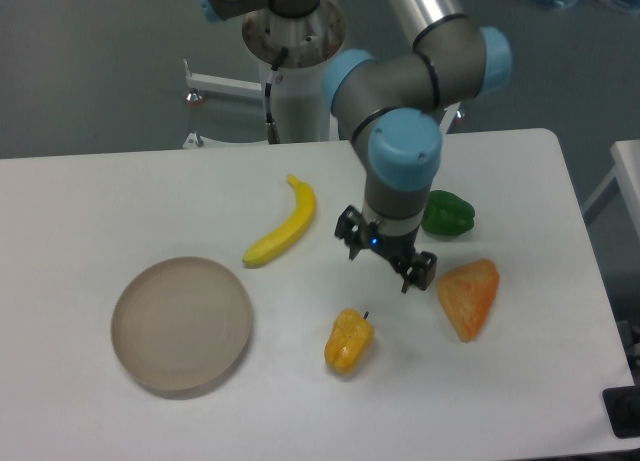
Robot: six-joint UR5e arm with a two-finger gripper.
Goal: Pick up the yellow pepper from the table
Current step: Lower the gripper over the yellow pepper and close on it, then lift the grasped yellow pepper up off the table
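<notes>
The yellow pepper (348, 341) lies on the white table (90, 201), front of centre, its short dark stem pointing up and right. My gripper (385, 258) hangs above the table, up and to the right of the pepper and apart from it. Its two dark fingers stand spread and nothing is between them.
A long yellow banana (282, 224) lies left of the gripper. A green pepper (447, 213) sits right behind the arm's wrist. An orange wedge-shaped thing (468, 295) lies right of the gripper. A round beige plate (181, 323) sits at the front left.
</notes>
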